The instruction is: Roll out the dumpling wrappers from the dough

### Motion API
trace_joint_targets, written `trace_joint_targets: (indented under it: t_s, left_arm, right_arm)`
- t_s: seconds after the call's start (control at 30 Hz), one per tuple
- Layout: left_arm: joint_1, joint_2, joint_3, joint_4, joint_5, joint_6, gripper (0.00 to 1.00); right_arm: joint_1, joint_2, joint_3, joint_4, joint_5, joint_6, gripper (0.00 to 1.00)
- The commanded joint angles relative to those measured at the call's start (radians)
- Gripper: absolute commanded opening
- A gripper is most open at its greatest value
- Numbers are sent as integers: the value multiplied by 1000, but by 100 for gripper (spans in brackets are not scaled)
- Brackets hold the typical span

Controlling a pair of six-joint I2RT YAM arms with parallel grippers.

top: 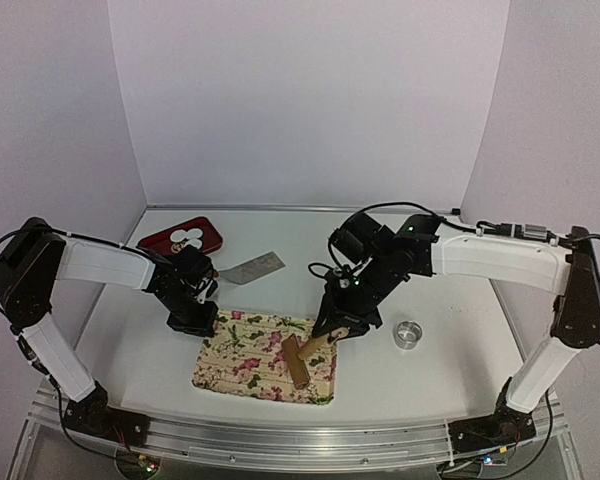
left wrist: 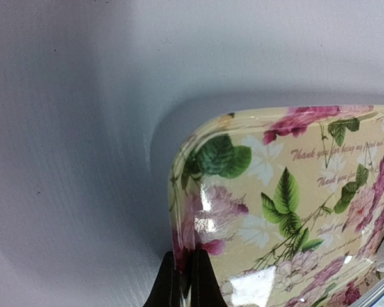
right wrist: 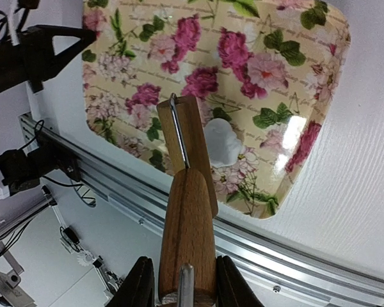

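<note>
- The right hand [right wrist: 184, 284] pinches the wooden handle of a roller [right wrist: 188, 214], one finger on each side of the handle's end.
- The roller slants down onto a flowered tray [right wrist: 278, 57], and its head rests on the tray's near part.
- The dough [right wrist: 223, 146] is a small white lump on the tray. It lies right against the roller's head, on the side towards the tray's right edge.
- The left hand [left wrist: 185, 278] pinches the tray's rim between its fingers. The tips sit at the rim of the tray's far left corner.
- The wrappers [top: 187, 236] are a few white discs bunched together on a red plate [top: 156, 243] at the far left of the bench [top: 130, 350], well apart from the tray.
- A flat metal scraper [top: 252, 267] lies on the bench between the red plate and the tray.
- A metal ring [top: 408, 334] stands on the bench just to the right of the tray.
</note>
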Motion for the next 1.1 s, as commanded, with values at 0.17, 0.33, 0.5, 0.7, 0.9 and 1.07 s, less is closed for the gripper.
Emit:
trace_joint_targets:
  t_s: [0.17, 0.33, 0.5, 0.7, 0.9, 1.07]
  left_arm:
    - [5, -1, 24, -26, -23, 15, 0]
    - [6, -1, 24, -23, -23, 16, 0]
    - [5, 4, 24, -25, -21, 12, 0]
    - [7, -5, 14, -28, -31, 7, 0]
    - [7, -13, 3, -35, -47, 2, 0]
    - [7, -21, -3, -38, -56, 2, 0]
  right_arm:
    - [-4, 42, -41, 5, 24, 7, 0]
    - [-4, 75, -25, 5, 19, -10, 0]
    - [-4, 99, -47, 3, 32, -2, 0]
    - [-5, 75, -112, -63, 105, 30, 0]
    - [-4, 70, -153, -130, 155, 23, 0]
    - [-5, 78, -162, -138, 159, 17, 0]
